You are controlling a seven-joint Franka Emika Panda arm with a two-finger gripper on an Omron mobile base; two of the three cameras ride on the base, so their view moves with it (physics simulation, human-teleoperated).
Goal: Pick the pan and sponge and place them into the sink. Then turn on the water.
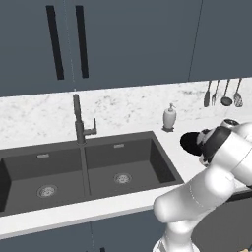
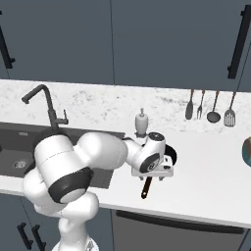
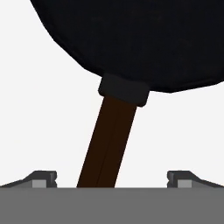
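My gripper [image 3: 112, 178] hangs wide open and empty just above the white counter [image 2: 206, 186], its two fingertips [image 3: 43, 178] standing either side of the brown handle of the black frying pan [image 3: 144, 39] without touching it. The pan lies on the counter to the right of the dark double-basin sink [image 1: 147, 162]. Farther back, the gooseneck faucet [image 1: 78, 120] rises behind the sink's divider and a white soap dispenser [image 1: 170, 117] stands by the marble backsplash.

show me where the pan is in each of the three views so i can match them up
Left base view: the pan is a dark patch at right, mostly behind the arm.
Right base view: its handle sticks out below the gripper, centre.
Hand view: pan on top, handle between the open fingertips.
Shared landmark: the white soap dispenser.
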